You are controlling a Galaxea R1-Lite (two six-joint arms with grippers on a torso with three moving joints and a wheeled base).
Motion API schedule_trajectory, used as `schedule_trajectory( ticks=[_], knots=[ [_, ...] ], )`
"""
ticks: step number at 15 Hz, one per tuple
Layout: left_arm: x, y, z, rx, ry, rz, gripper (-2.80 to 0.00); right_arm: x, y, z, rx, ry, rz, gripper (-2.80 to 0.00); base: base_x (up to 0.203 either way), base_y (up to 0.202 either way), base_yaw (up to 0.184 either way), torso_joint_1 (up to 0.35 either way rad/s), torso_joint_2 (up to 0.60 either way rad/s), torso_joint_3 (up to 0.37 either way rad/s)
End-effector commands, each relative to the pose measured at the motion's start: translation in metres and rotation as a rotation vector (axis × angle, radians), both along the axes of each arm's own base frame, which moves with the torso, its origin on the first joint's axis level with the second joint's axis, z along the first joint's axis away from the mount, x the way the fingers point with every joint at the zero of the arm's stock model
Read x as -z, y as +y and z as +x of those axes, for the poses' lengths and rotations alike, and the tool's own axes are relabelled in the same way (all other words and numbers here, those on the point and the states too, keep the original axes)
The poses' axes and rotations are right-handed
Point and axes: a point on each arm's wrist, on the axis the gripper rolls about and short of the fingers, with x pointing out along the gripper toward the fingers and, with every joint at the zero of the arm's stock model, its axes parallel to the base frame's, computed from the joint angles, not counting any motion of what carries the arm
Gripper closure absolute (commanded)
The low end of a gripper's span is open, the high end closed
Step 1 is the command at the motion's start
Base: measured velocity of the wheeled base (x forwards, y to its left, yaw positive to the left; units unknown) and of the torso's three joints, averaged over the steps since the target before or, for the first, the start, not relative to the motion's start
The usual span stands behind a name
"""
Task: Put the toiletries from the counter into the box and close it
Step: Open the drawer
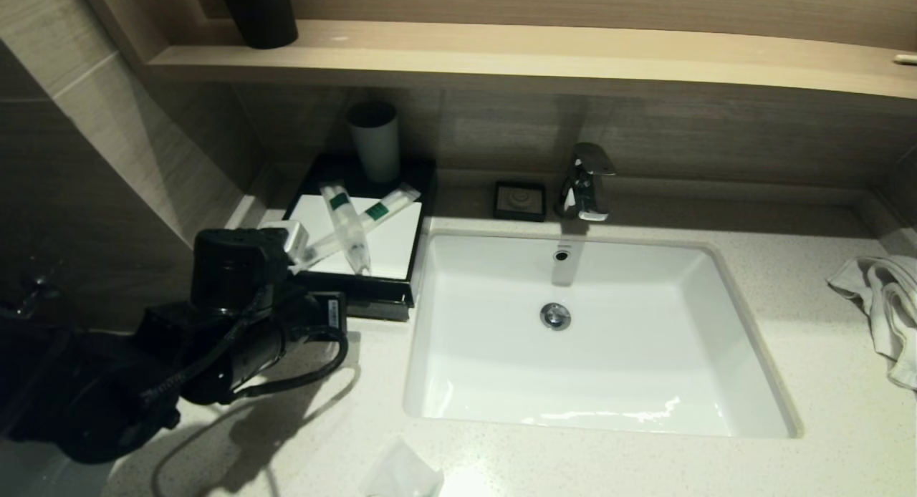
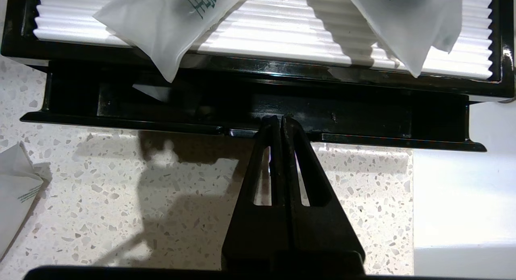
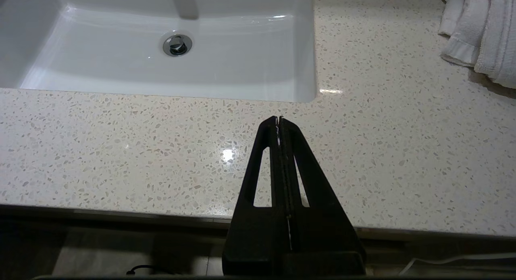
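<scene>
The box stands open just ahead of the left pincer, with two sachets lying across its white ribbed liner and overhanging the near rim. The step in hand looks like the closing: the left pincer is pressed shut on nothing, its tips touching the black drawer that is pulled out at the box's front. Next the drawer likely needs pushing in. One more sachet lies on the desk off to the pincer's side. The right pincer, closed and empty, hovers over bare desk near the sink.
</scene>
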Motion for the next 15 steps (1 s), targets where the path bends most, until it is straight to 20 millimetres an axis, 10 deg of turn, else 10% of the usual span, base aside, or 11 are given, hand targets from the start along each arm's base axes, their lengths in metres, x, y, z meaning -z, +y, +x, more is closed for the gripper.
schedule_trajectory(
  ticks=[1,15],
  knots=[
    [0.0016,-0.0007,0.0011,-0.002,0.002,0.000,0.00,0.0001,0.0000,0.0000,-0.001,0.001,0.000,0.00,0.000,0.000,0.000,0.000,0.00,0.000],
    [0.0078,-0.0044,0.0104,-0.012,0.003,0.004,0.00,-0.0001,0.0000,0.0000,0.001,-0.001,0.000,0.00,0.000,0.000,0.000,0.000,0.00,0.000]
  ],
)
